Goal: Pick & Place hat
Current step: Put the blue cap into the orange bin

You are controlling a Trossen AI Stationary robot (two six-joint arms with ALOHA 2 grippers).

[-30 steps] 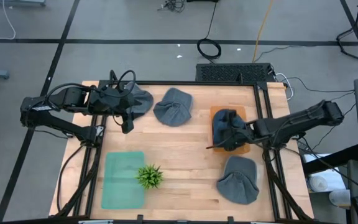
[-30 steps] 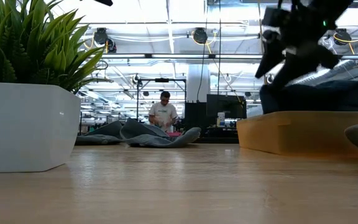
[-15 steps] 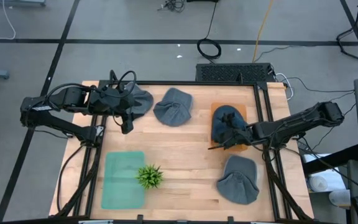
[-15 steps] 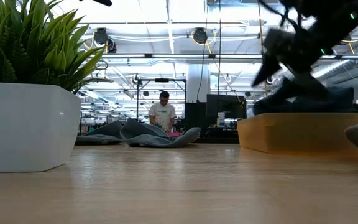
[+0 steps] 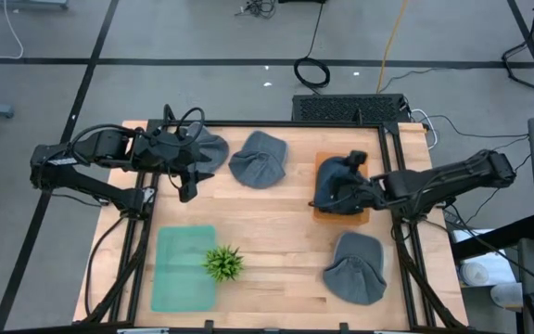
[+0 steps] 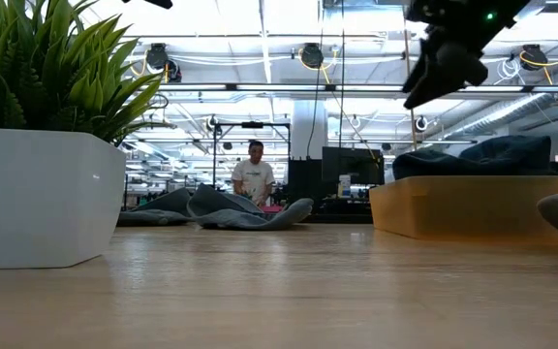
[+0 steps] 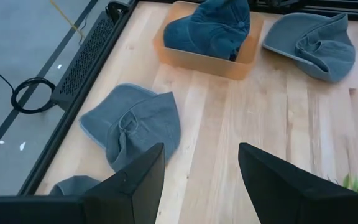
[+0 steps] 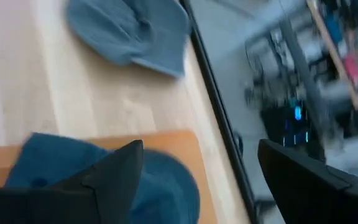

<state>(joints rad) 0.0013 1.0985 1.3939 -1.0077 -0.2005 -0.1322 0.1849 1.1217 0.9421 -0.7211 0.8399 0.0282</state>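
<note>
A dark blue hat (image 5: 341, 172) lies slumped in the orange tray (image 5: 358, 217) on the table's right side; the low view shows the hat (image 6: 497, 155) resting in the tray (image 6: 444, 204). My right gripper (image 5: 330, 197) hangs open above the tray's left part, clear of the hat (image 8: 55, 168), as the low view shows it (image 6: 432, 82). My left gripper (image 5: 189, 190) waits open near the far left corner, beside a grey hat (image 5: 209, 148).
Two more grey hats lie flat on the wood, one far in the middle (image 5: 260, 158) and one near the right edge (image 5: 355, 267). A green mat (image 5: 184, 267) and a potted plant (image 5: 222, 263) stand near left. Bare wood lies in the table's middle.
My right gripper has risen off the blue hat and now stands above the tray. The hat has stayed in the tray and has sunk lower and flatter than a second ago.
</note>
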